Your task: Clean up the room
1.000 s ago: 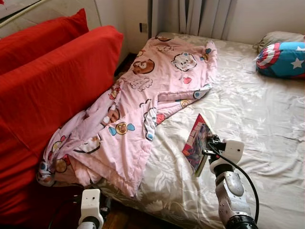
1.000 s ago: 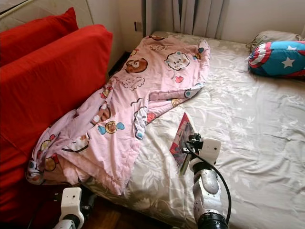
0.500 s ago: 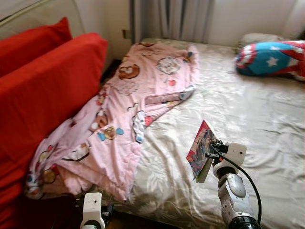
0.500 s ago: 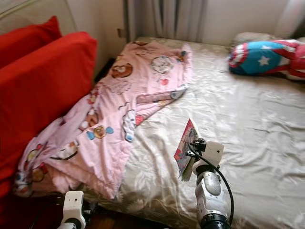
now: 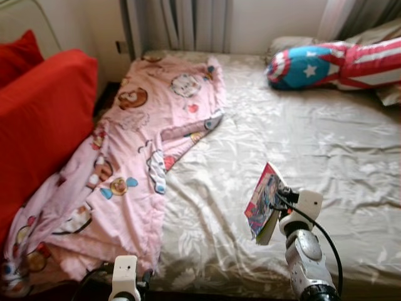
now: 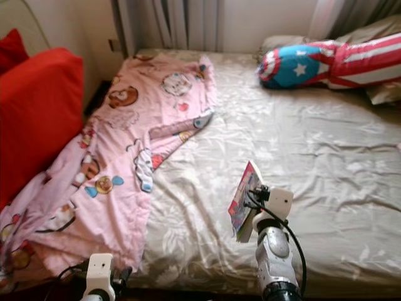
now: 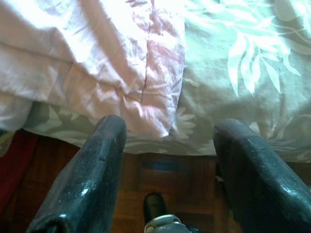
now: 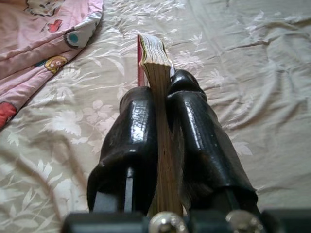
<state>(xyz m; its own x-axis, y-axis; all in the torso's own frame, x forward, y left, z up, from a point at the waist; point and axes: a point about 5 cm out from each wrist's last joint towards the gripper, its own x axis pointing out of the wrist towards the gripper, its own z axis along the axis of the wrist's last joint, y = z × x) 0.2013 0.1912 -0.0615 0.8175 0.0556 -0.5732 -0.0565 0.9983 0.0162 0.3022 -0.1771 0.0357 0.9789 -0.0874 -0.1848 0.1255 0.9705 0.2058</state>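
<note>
The right claw (image 8: 163, 126) is clamped on a thin paperback book with a bright pictured cover (image 5: 262, 202), both black fingers (image 8: 133, 141) pressed flat on its two faces near the lower edge, and it carries the book upright over the bed with the pale leaf-patterned sheet (image 5: 326, 144). The book looks light and fairly stiff, though the pages could fan or the glossy cover slide if the squeeze eases, so a hold closer to the spine seems the safer one. The left claw (image 7: 167, 141) hangs low at the bed's near edge, fingers spread with nothing between them, above the dark wooden floor (image 7: 155, 182). Beside it the pink cartoon-print quilt (image 5: 131, 157) droops off the mattress, soft and floppy, likely needing a pinch at a corner.
</note>
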